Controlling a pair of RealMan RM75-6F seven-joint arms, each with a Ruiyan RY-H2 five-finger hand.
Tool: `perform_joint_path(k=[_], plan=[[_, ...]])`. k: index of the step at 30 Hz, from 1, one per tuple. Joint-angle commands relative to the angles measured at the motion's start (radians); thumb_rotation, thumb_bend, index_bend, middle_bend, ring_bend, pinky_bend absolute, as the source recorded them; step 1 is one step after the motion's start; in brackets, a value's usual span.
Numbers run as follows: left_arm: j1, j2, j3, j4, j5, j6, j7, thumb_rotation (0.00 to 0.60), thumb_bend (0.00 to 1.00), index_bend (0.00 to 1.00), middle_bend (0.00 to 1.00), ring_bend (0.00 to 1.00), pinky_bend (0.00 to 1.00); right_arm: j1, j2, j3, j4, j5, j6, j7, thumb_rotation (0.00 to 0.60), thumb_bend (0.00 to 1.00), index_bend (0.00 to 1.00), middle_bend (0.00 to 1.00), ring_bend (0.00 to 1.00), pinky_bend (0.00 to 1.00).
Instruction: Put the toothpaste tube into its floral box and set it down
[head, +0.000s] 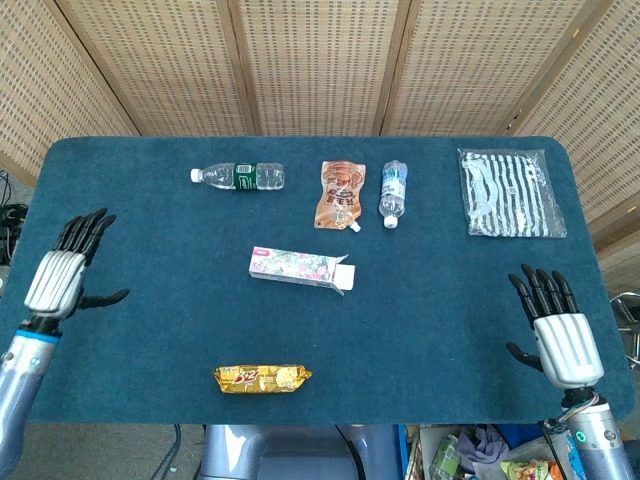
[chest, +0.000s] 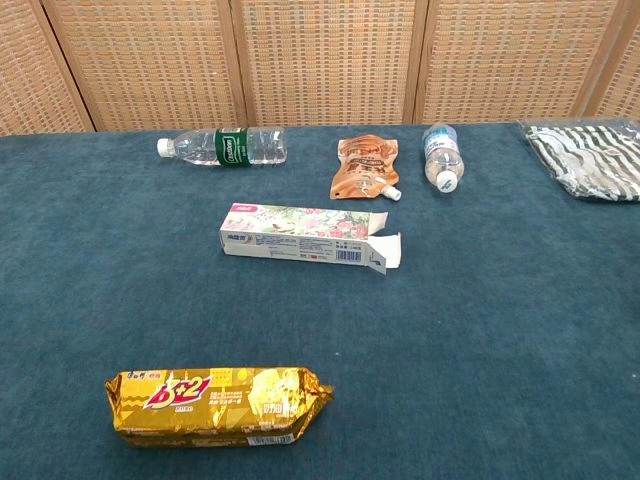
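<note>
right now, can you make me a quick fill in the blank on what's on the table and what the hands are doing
1. The floral box lies flat with the flap at its ____ end open.
2. The left hand and the right hand both hold ____.
3. The gold snack pack lies ____ to the camera than the box in the chest view.
4. The pouch lies between two ____.

Missing words: right; nothing; nearer; bottles

The striped cloth (chest: 590, 160) is cut off by the chest view's right edge; the floral box (chest: 305, 235) hides its contents.
</note>
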Motion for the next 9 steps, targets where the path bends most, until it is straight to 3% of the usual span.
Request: perform_joint_path(k=[1, 9], plan=[[0.096, 0.062, 0.063, -0.071, 0.018, 0.065, 0.014, 0.600, 0.12, 0.00, 0.00, 0.00, 0.00, -0.018, -0.018, -0.015, 0.033, -0.025, 0.018, 0.025, 0.600, 0.00, 0.03, 0.02, 0.02, 0.00], [0.209, 0.153, 0.114, -0.212, 0.047, 0.149, 0.100, 0.600, 0.12, 0.00, 0.00, 0.00, 0.00, -0.061, -0.065, -0.021, 0.190, -0.098, 0.112, 0.069, 0.600, 0.00, 0.03, 0.01, 0.02, 0.00]])
